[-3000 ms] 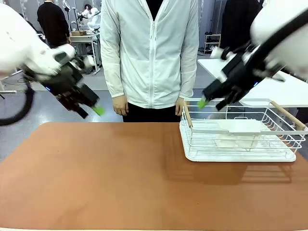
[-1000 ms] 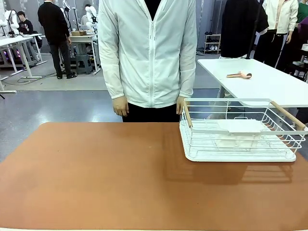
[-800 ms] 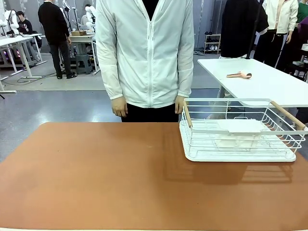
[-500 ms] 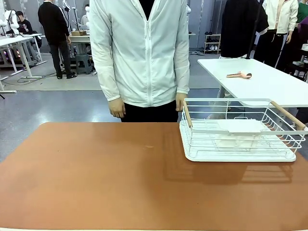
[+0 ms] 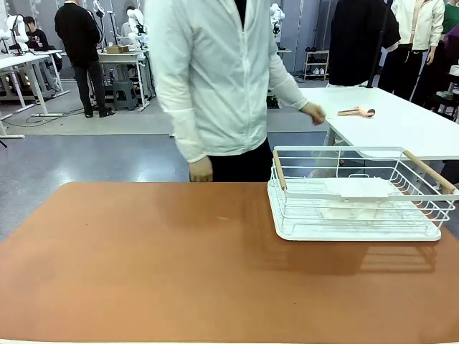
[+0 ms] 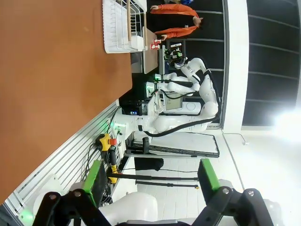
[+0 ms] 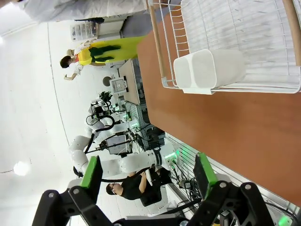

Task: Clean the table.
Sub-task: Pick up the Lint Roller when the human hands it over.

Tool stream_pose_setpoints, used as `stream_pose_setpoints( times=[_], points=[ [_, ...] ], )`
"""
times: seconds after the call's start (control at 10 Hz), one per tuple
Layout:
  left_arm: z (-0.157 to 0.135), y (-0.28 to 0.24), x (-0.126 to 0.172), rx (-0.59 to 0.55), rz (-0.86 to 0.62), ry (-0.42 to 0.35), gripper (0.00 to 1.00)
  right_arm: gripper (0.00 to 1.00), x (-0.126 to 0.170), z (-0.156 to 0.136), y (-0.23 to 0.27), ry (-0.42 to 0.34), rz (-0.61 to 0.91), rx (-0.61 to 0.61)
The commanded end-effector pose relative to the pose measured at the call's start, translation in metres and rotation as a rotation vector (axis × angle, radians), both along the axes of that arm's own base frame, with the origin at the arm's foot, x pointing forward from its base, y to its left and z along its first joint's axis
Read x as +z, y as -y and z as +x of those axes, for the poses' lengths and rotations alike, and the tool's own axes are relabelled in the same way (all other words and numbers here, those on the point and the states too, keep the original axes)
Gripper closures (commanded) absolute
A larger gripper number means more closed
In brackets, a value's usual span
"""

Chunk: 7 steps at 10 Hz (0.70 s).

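Over at the far right corner of the desk sits a white wire basket with a wooden handle at each end. A white two-cell holder hangs at its near long wall. A person in a white zip jacket stands at the far edge, turned sideways. Behind, a white-topped table carries a small pinkish tool, and someone in black stands farther back.

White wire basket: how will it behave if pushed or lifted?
Probably stiff and light: the wire basket is thin open wire. It likely slides flat on the smooth table rather than tipping, given its wide, low base. The white cup inside may shift if lifted.
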<state>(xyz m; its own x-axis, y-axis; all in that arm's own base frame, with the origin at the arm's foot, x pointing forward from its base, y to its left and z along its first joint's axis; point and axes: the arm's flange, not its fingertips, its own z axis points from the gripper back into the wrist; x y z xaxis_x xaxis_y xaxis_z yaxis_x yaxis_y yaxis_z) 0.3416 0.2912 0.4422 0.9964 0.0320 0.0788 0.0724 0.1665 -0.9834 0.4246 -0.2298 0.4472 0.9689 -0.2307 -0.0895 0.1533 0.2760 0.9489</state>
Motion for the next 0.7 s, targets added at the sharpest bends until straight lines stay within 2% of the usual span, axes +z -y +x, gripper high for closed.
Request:
stream_pose_setpoints(
  times=[0.0,0.6],
  points=[
    [-0.0065,-0.0014,0.0039,-0.001,0.005,-0.007,0.0,0.0,0.0028,-0.0015,-0.0009,0.005,-0.001,0.0],
    [-0.0065,-0.0014,0.0039,-0.001,0.005,-0.007,0.0,0.0,0.0028,-0.0015,-0.0009,0.005,-0.001,0.0]
  ],
)
